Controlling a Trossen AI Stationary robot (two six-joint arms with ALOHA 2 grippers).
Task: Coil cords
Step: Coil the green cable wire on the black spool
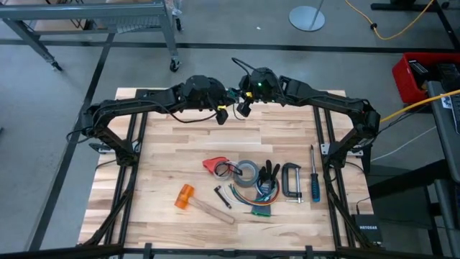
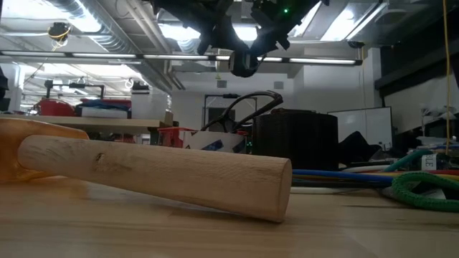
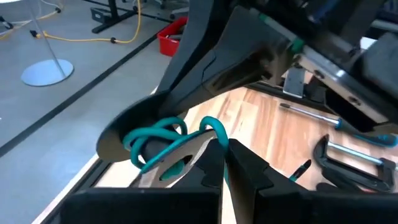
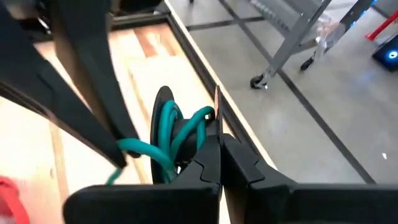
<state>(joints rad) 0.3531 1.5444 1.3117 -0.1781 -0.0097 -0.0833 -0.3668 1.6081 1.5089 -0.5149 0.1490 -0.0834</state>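
Both end effectors, left (image 1: 222,115) and right (image 1: 244,109), closed on a dark round piece, raised at surface's (image 1: 165,165) far edge; cord (image 1: 251,196) lies nearward, right arm slightly closer.

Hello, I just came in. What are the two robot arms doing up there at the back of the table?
Both arms are raised at the far edge of the table, with their grippers close together. The left gripper and the right gripper are both shut, and each wrist view shows teal cord wound around a dark round piece right at the fingertips. It looks like they are coiling it between them. The hammer, tape roll, clamp and screwdriver lie untouched below.
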